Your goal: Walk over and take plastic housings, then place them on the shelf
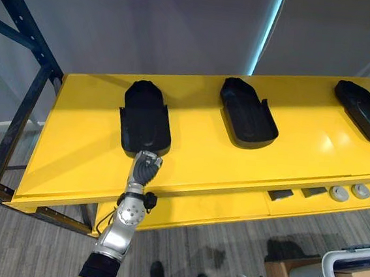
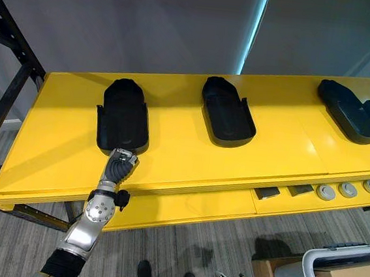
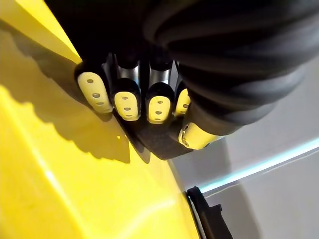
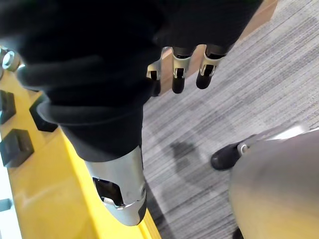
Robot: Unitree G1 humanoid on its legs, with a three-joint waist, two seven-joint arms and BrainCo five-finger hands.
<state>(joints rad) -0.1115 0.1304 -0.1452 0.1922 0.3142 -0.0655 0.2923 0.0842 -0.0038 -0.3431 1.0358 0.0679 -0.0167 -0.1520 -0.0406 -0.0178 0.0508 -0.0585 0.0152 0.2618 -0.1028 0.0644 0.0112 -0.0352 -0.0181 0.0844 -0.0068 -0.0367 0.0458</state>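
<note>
Closest in, the left hand [image 1: 146,167], fingers [image 3: 126,102] bent over the near end of a black plastic housing [image 1: 145,118], thumb on the other side of that end, so clamped on it. Lying flat on the yellow shelf [image 1: 196,162], long way running straight ahead of the hand. Off to that hand's right on the same shelf, a second housing [image 1: 248,113], well apart, and farther right a third housing [image 1: 366,111]. To the hand's left, a dark rack post [image 1: 25,41]. Below and right of it, under the shelf's front lip, dark blocks [image 1: 291,194] and round silver parts [image 1: 350,192]. Lower still on that side, a grey-rimmed bin [image 1: 350,259]. Right hand [image 4: 178,67] hanging over grey floor [image 4: 239,99], fingers loose, holding nothing.
</note>
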